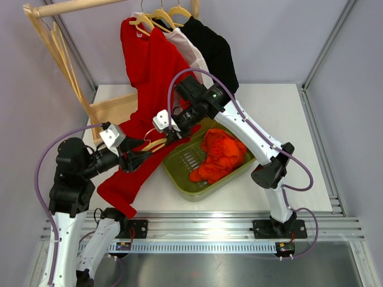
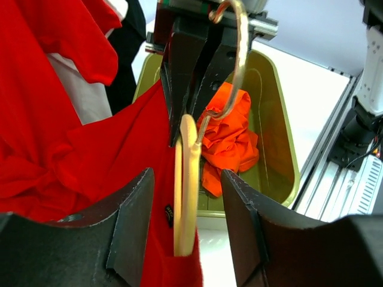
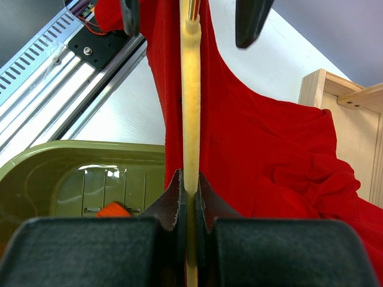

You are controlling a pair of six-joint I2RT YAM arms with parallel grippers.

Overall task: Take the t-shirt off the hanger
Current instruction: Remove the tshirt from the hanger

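Right wrist, hanger (image 3: 190, 107) edge-on in right claw (image 3: 190, 186), red t-shirt (image 3: 257, 137) cut off

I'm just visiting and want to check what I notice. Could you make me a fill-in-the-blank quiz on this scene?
1. The right gripper is shut on a wooden ____.
2. The t-shirt draped on it is ____.
3. The bin holds an ____ cloth.
4. The left gripper is ____, with one finger on each side of the wood.

Missing words: hanger; red; orange; open.
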